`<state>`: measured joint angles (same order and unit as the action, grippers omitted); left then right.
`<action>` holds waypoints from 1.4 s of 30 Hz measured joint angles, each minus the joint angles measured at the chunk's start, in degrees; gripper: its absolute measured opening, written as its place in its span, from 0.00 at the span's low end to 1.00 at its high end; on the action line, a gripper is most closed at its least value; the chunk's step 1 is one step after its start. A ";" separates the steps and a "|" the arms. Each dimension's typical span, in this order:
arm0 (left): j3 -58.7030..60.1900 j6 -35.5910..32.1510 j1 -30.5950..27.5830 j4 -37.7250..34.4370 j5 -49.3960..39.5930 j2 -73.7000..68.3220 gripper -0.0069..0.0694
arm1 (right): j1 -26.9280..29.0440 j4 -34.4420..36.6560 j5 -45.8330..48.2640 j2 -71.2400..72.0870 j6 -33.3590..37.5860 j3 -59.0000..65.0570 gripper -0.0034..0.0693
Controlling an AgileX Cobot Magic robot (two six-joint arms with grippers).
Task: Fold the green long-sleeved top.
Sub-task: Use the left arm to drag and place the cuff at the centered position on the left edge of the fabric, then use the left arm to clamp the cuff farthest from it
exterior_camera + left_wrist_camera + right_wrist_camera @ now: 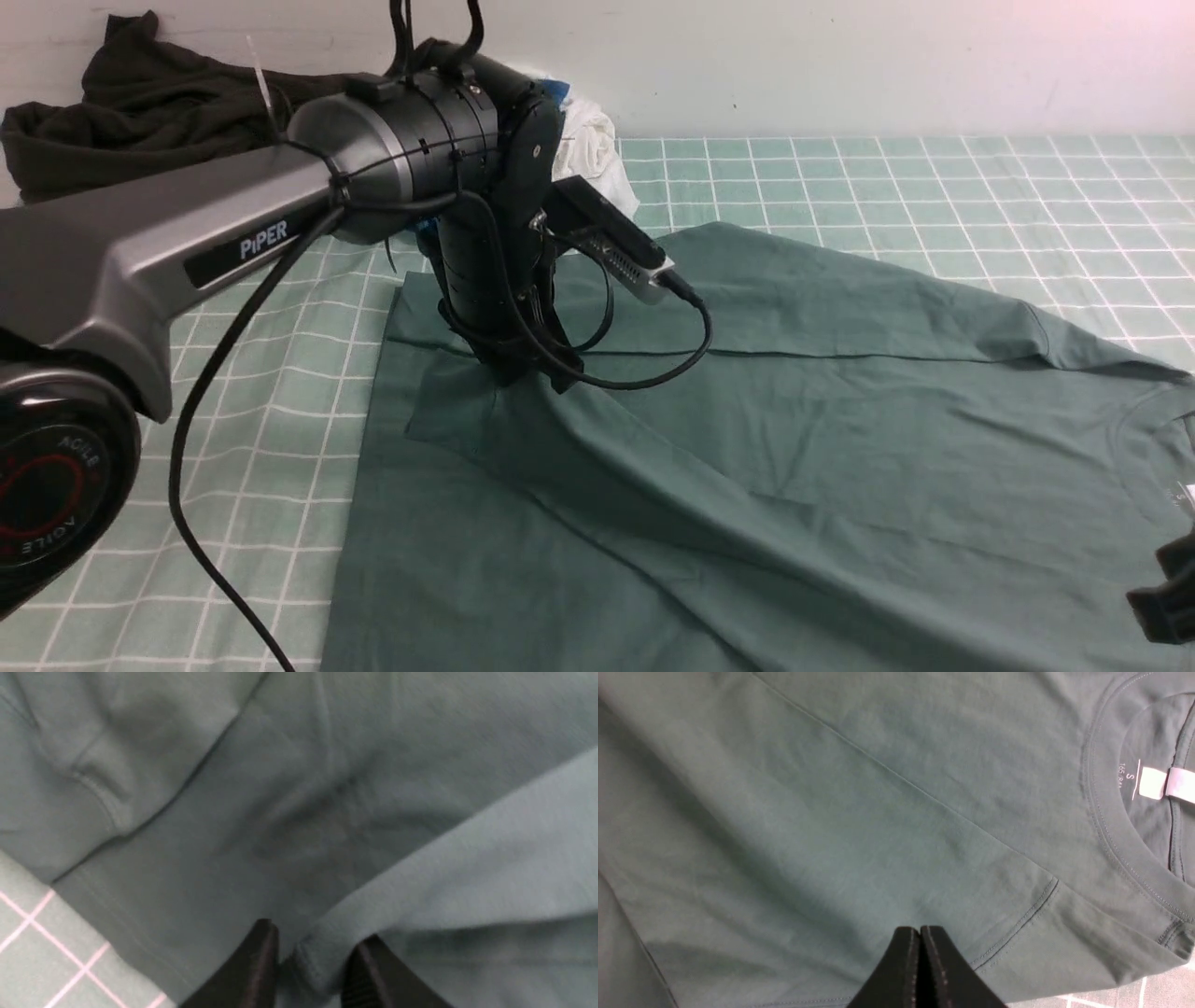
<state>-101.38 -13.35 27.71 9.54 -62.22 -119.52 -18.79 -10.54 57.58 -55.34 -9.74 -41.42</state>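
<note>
Front view: green long-sleeved top (840,420) lies spread, creased; left hand (316,938) parted, right hand (920,933) closed.

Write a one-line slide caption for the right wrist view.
Shut right tool over the green long-sleeved top, near its ribbed neck and white size label.
</note>
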 joint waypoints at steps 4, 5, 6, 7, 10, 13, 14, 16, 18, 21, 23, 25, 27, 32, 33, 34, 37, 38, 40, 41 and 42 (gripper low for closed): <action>-0.94 7.08 -1.55 2.95 1.04 -0.05 0.52 | 0.00 -0.02 -1.52 0.00 0.00 0.00 0.03; -1.37 8.85 -2.55 3.50 1.15 -0.05 0.56 | 0.00 -0.07 -2.07 0.00 0.00 0.00 0.03; -1.37 9.16 -2.55 3.50 1.14 -0.05 0.56 | 0.00 -0.07 -2.17 0.00 0.00 0.00 0.03; -2.07 10.95 -3.96 3.57 1.14 -0.05 0.59 | 0.00 -0.07 -2.97 0.00 0.00 0.00 0.03; -3.58 12.86 -8.04 2.24 1.53 -0.40 0.61 | 0.00 -0.20 -5.15 0.00 0.00 0.00 0.03; -4.40 13.35 -10.55 -0.16 2.71 -1.38 0.61 | 0.00 -0.20 -6.93 0.00 0.00 0.00 0.03; -4.56 13.35 -11.89 -1.70 3.59 -2.27 0.61 | 0.00 -0.20 -7.85 0.00 0.00 0.00 0.03; -4.71 13.35 -13.36 -3.65 5.45 -3.79 0.61 | 0.00 -0.20 -9.14 -0.07 0.00 0.00 0.03; -4.76 13.35 -14.21 -4.95 7.70 -5.16 0.61 | 0.00 -0.23 -9.68 -0.34 0.00 0.00 0.03; -4.76 13.35 -15.01 -5.91 10.61 -7.05 0.61 | 0.00 -0.23 -9.83 -0.85 -0.13 0.00 0.03; -4.83 13.35 -15.22 -5.99 12.90 -8.51 0.61 | 0.00 -0.23 -9.83 -1.26 -0.13 0.00 0.03; -4.83 13.35 -15.33 -5.99 14.94 -9.54 0.61 | 0.00 -0.23 -9.83 -1.62 -0.13 0.00 0.03; -4.83 13.35 -15.41 -5.99 16.13 -10.00 0.61 | 0.00 -0.29 -9.83 -1.86 -0.13 0.00 0.03; -4.83 15.56 -15.61 -4.41 21.54 -10.80 0.61 | 0.00 -0.26 -9.88 -3.45 -0.13 0.06 0.03; -4.83 16.01 -15.68 -4.15 22.17 -10.85 0.61 | 0.00 -0.26 -9.93 -3.78 -0.13 0.06 0.03; -4.83 16.70 -15.73 -3.99 22.89 -10.84 0.61 | 0.00 -0.26 -9.93 -4.16 -0.13 0.06 0.03; -4.93 17.78 -15.73 -3.77 24.15 -11.20 0.61 | -0.05 -0.26 -9.99 -5.14 -0.13 0.06 0.03; -4.93 17.92 -15.73 -3.73 24.46 -11.56 0.61 | -0.05 -0.26 -10.03 -5.40 -0.13 0.06 0.03; -4.93 17.98 -15.73 -3.73 24.70 -12.03 0.61 | -0.05 -0.26 -10.03 -5.72 -0.13 0.06 0.03; -4.93 17.98 -15.73 -3.73 24.70 -12.92 0.61 | -0.05 -0.26 -10.03 -5.85 -0.13 0.06 0.03; -4.93 18.03 -15.73 -3.73 24.70 -13.33 0.60 | -0.05 -0.26 -10.09 -5.85 -0.17 0.06 0.03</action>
<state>-106.31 4.69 11.98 5.81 -37.52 -132.84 -18.83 -10.80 47.49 -61.19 -9.91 -41.36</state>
